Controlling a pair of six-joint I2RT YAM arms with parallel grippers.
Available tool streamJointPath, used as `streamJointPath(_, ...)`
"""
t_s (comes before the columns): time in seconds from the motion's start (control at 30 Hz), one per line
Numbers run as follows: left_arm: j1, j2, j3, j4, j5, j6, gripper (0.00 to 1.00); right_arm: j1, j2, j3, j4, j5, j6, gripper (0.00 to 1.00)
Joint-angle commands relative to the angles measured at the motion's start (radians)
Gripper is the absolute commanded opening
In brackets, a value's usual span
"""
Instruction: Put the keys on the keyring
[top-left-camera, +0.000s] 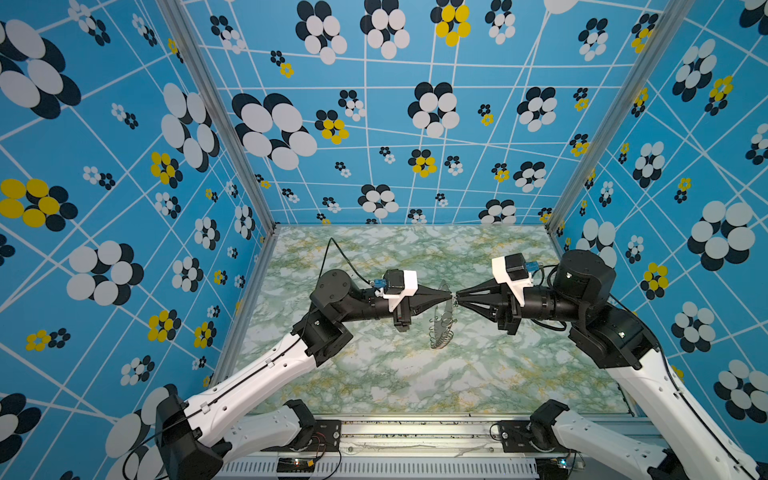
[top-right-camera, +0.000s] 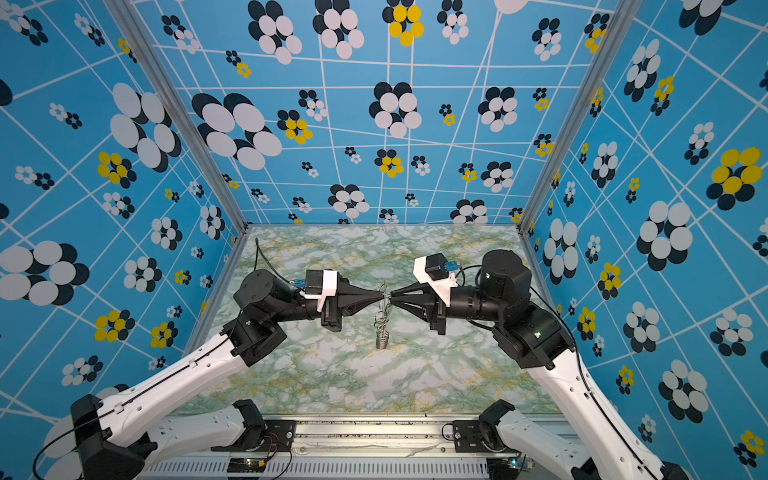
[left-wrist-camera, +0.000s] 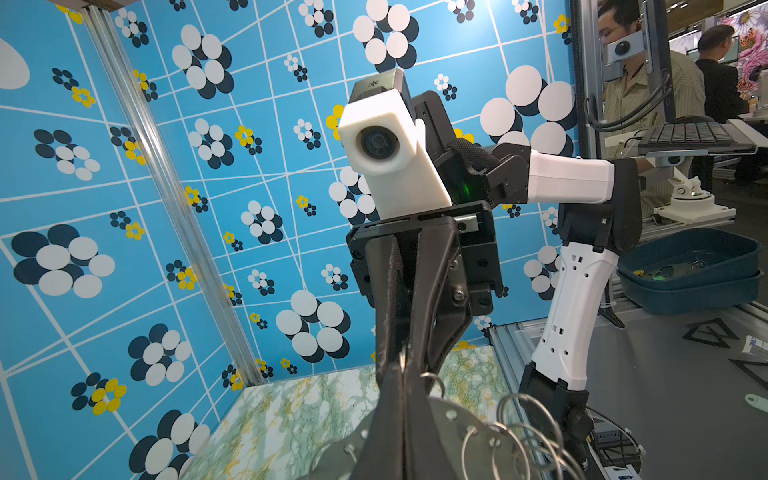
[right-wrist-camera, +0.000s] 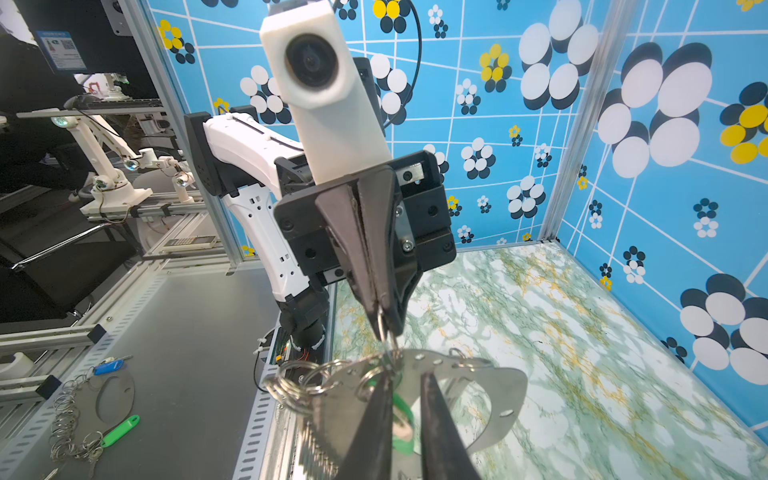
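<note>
Keyring (right-wrist-camera: 494, 386), left gripper (top-left-camera: 450, 296) opposite right gripper (top-left-camera: 458, 297)

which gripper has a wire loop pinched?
The left gripper, shut on a small silver wire loop of the flat grey keyring; the right gripper straddles the light-green key.

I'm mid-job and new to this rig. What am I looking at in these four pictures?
Two robot arms with pincer grippers work over a marbled table. Both top views look down from overhead; each wrist view rides on an arm, facing the other. The left gripper is shut on a wire loop of the keyring, holding up that metal plate. The right gripper meets it, jaws slightly apart, the green key between them; whether it grips the key is unclear.
</note>
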Motion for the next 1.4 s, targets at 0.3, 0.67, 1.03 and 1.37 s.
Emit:
streamJointPath(0.3,-0.007,-0.019,0.029,0.004,0.011,0.011,0.0,0.0,-0.007,0.03,0.011,-0.021,0.008,0.19)
streamJointPath(0.67,-0.019,-0.011,0.036,0.001,0.023,0.006,0.0,-0.002,0.007,0.018,0.051,-0.055,0.04,0.17)
streamJointPath(1.03,-0.019,-0.011,0.038,-0.001,0.019,0.007,0.0,-0.001,0.007,0.021,0.047,-0.076,0.043,0.0)
streamJointPath(1.37,-0.02,-0.028,0.019,-0.064,-0.068,0.007,0.1,-0.001,-0.005,0.033,-0.021,-0.009,-0.005,0.0)
